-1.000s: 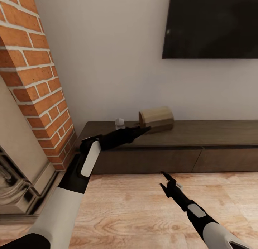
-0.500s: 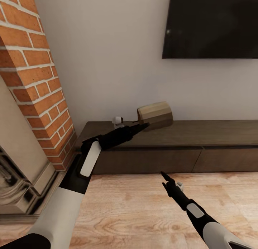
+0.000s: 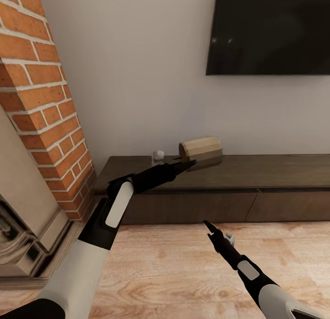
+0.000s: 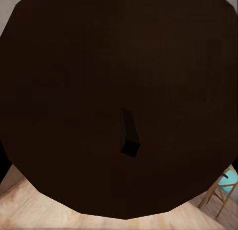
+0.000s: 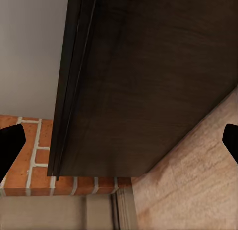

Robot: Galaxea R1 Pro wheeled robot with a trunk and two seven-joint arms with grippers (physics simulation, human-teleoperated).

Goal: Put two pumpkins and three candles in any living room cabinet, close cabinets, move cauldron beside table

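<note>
A tan candle (image 3: 200, 148) lies on its side just above the top of the long dark cabinet (image 3: 206, 204), casting a shadow under it. My left gripper (image 3: 191, 162) reaches over the cabinet top and touches the candle's near lower edge. Its fingers are spread wide, one on each side of the candle. In the left wrist view the candle's dark round end (image 4: 119, 66) with its wick (image 4: 128, 136) sits right in front of the camera. My right gripper (image 3: 207, 226) hangs open over the floor in front of the cabinet (image 5: 148, 91), holding nothing. The drawer fronts I can see are shut.
A brick fireplace column (image 3: 41, 103) stands at the cabinet's left end. A dark TV (image 3: 270, 30) hangs on the wall above. Pale wooden floor (image 3: 174, 264) lies before the cabinet. A wooden chair (image 4: 220, 190) shows far off in the left wrist view.
The candle rose and tilted with my left gripper, then came back level and slightly lower. The view has shifted a little. The right arm has barely moved.
</note>
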